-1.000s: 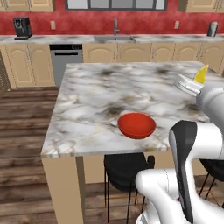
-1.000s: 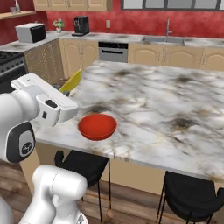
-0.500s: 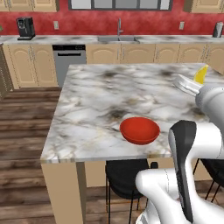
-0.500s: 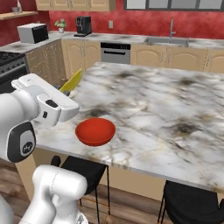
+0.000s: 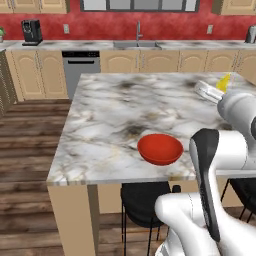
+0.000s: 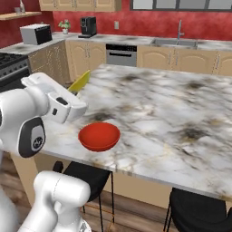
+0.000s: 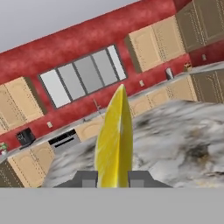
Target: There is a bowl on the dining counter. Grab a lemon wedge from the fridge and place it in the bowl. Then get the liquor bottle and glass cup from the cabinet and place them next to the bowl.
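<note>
The gripper point(image 7: 113, 178) is pinching the lemon wedge point(image 7: 114, 140), holding it upright above the marble desk point(image 5: 110, 110), out to the right of the red bowl point(image 5: 160, 148). The bowl sits near the desk's near edge. As I judge it, the step in hand is carrying the wedge over the bowl. Do it well by centring the wedge above the bowl's middle, lowering close to the rim, then letting go, so it cannot bounce out.

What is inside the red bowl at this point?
Nothing: the bowl shows a bare red inside in both base views. The lemon wedge is clamped in the end effector, beside the bowl, not in it.
</note>
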{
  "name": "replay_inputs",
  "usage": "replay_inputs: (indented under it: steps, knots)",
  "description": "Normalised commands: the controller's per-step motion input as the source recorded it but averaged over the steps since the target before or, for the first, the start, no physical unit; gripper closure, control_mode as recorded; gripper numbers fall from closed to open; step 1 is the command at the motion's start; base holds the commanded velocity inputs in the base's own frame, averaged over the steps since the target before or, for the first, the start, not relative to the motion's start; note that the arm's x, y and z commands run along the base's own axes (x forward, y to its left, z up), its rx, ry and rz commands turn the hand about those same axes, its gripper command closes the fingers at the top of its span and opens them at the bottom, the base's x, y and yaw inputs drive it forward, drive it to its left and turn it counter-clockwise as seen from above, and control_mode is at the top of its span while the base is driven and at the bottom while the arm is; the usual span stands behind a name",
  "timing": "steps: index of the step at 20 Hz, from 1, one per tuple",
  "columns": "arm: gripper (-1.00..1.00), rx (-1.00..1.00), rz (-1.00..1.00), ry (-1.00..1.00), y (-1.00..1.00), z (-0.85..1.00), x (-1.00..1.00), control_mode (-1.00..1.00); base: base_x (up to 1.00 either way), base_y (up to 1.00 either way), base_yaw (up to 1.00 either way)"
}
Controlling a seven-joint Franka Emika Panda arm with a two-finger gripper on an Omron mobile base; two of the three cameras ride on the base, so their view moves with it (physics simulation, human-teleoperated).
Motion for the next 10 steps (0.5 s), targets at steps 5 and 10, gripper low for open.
replay_inputs:
  steps: [5, 10]
  knots:
    - [1.00, 0.05, 0.04, 0.49, 0.00, -0.01, 0.82, -1.00, 0.00, 0.00, 0.00]
    - [1.00, 0.02, 0.15, 0.62, 0.00, -0.27, 0.60, -1.00, 0.00, 0.00, 0.00]
